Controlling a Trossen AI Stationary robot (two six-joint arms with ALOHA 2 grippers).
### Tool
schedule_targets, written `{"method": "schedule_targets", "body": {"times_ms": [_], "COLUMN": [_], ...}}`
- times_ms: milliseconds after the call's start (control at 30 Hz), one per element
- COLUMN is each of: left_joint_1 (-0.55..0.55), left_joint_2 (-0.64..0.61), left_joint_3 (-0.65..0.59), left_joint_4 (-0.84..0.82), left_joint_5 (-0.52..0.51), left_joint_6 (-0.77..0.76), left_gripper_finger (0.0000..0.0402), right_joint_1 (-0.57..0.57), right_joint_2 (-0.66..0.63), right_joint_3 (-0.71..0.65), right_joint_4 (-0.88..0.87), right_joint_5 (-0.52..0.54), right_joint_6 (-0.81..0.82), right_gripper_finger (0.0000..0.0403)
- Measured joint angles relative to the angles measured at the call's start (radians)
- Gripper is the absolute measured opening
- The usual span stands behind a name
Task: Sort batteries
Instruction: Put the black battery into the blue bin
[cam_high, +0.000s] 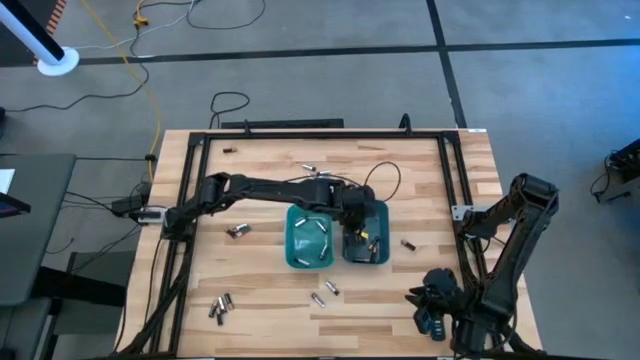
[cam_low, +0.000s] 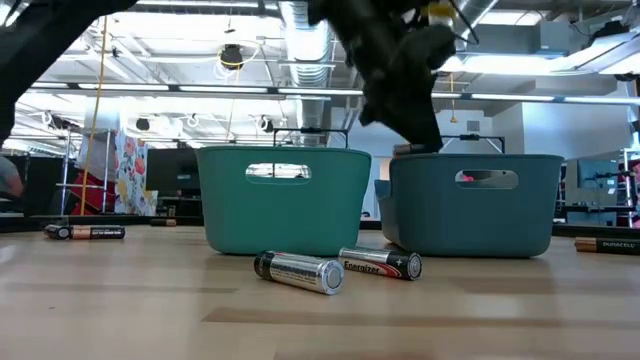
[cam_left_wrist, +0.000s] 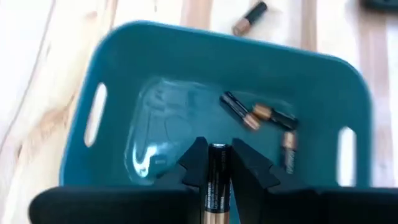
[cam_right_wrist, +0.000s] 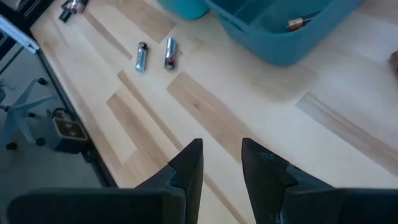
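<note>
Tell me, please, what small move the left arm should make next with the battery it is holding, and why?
Probably open the left pincer and let go. It is shut on a dark, copper-ended battery and sits over the right-hand teal bin, where three similar dark batteries already lie, so this cell seems to belong there. The right pincer waits open near the table's edge.

Two bins (cam_high: 309, 238) sit side by side mid-table (cam_high: 260, 280), batteries (cam_high: 324, 293) scattered around and inside them.

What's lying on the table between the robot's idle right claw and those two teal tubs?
Mostly bare wood. In the right wrist view, only two silvery batteries lie side by side between the open right gripper and the teal bins.
</note>
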Motion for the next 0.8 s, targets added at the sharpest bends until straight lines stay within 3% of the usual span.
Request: {"method": "schedule_targets", "body": {"times_ms": [233,533,800], "left_joint_1": [0.03,0.03,0.03], "left_joint_2": [-0.003,-0.002,-0.002], "left_joint_3": [-0.083,-0.099,-0.099], "left_joint_4": [0.091,0.11,0.108], "left_joint_5": [0.012,0.015,0.014], "left_joint_6": [0.007,0.024,0.006], "left_gripper_finger": [0.0041,0.0122,0.013], "right_joint_1": [-0.043,-0.058,-0.058], "right_joint_2": [0.0,0.0,0.0], "right_joint_3": [0.0,0.0,0.0], "right_joint_4": [-0.026,-0.03,-0.029], "right_joint_5": [0.0,0.0,0.0], "right_joint_6": [-0.007,-0.024,-0.027], "right_gripper_finger": [0.0127,0.0127,0.0127]}}
